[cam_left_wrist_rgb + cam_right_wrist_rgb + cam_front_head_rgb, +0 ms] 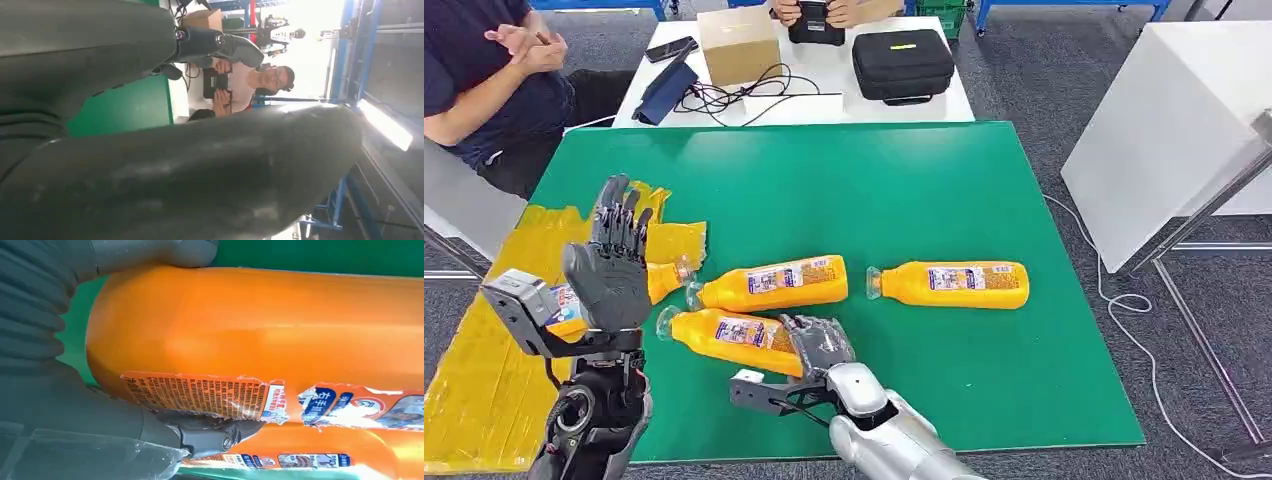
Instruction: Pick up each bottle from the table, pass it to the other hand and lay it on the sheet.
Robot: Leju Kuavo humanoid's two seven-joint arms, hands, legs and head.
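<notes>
Up high in the head view, the left hand (609,262) is raised with fingers spread and holding nothing, while the right hand (820,343) wraps the nearest orange bottle (729,338) on the green table (904,190), and the right wrist view shows fingers (210,432) hugging that bottle (260,325).

No legible text anywhere. Bottle (260,330) in the right hand (75,405) has a torn orange label (200,395) with dense fine print, too blurred to read; the blue-white logo patch (325,402) has characters I can't make out. Labels on the other bottles (954,280) on the table are too small.
</notes>
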